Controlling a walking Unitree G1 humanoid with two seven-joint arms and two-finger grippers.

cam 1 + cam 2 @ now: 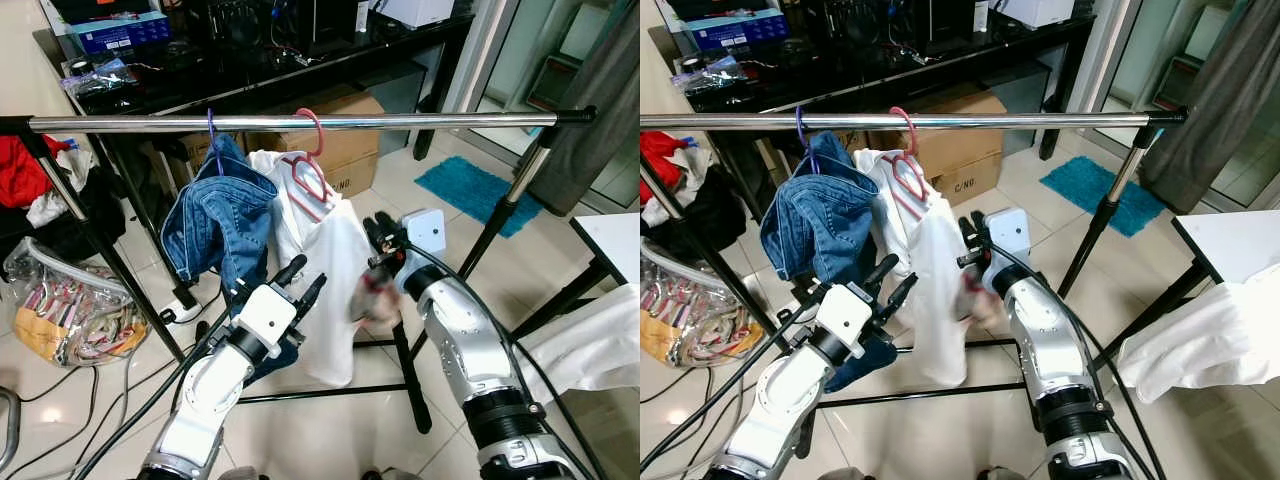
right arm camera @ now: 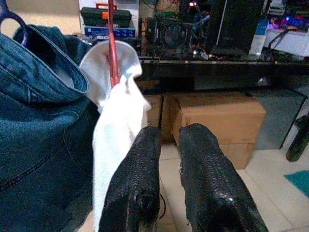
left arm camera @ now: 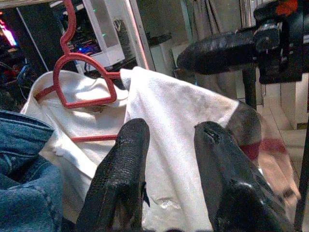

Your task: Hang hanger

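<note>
A pink hanger (image 1: pixel 311 150) hooks over the silver rail (image 1: pixel 420 121) and carries a white shirt (image 1: pixel 325 250). Beside it, jeans (image 1: pixel 215 215) hang from a blue hanger (image 1: pixel 211 128). My left gripper (image 1: pixel 309 272) is open right of the jeans, in front of the shirt's middle, with nothing between its fingers (image 3: pixel 125 159). My right gripper (image 1: pixel 376 222) is shut and empty, just right of the shirt and apart from the hanger. In the right wrist view its fingertips (image 2: pixel 147 145) point past the shirt's collar (image 2: pixel 116 111) toward a desk. A blurred reddish patch (image 1: pixel 375 298) lies on the shirt near my right forearm.
The rack's black legs (image 1: pixel 410 375) and crossbar stand right in front of me. Behind the rail are a cardboard box (image 1: pixel 345 145) and a black desk (image 1: pixel 250 60). A plastic bag (image 1: pixel 60 305) and cables lie on the floor at left. White cloth (image 1: pixel 600 340) drapes a table at right.
</note>
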